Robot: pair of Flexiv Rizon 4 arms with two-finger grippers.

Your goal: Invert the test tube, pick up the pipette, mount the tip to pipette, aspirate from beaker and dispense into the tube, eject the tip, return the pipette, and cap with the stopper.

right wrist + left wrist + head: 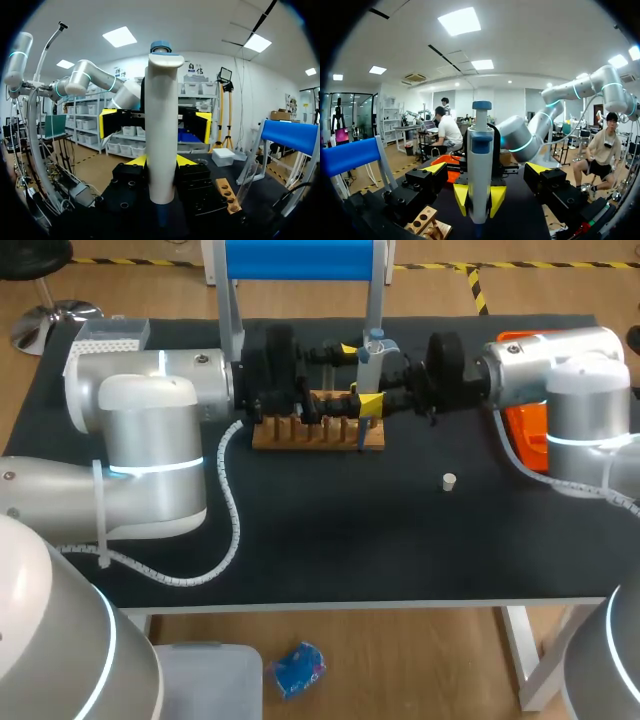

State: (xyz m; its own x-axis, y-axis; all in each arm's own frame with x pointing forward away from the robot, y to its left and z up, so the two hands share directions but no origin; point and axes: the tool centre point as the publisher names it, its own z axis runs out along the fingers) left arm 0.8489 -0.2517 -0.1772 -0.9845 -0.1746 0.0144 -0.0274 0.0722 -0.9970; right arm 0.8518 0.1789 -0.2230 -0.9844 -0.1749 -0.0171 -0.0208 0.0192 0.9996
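A grey-and-blue pipette [372,352] stands upright over the wooden rack [318,433] at the back middle of the table. My right gripper [161,161] is shut on the pipette's white body [161,130], a yellow tip on each side. In the head view the right gripper [385,380] comes in from the right. My left gripper [486,169] is open, its fingers [434,169] standing wide on either side of the pipette [480,170] without touching it. A small white stopper [450,481] lies on the black mat, right of the rack. A clear test tube stands in the rack.
A white tip box [110,335] sits at the back left corner. An orange tray [525,425] lies under my right arm at the right edge. A blue stand [300,260] rises behind the rack. My left arm's cable [225,530] loops over the mat.
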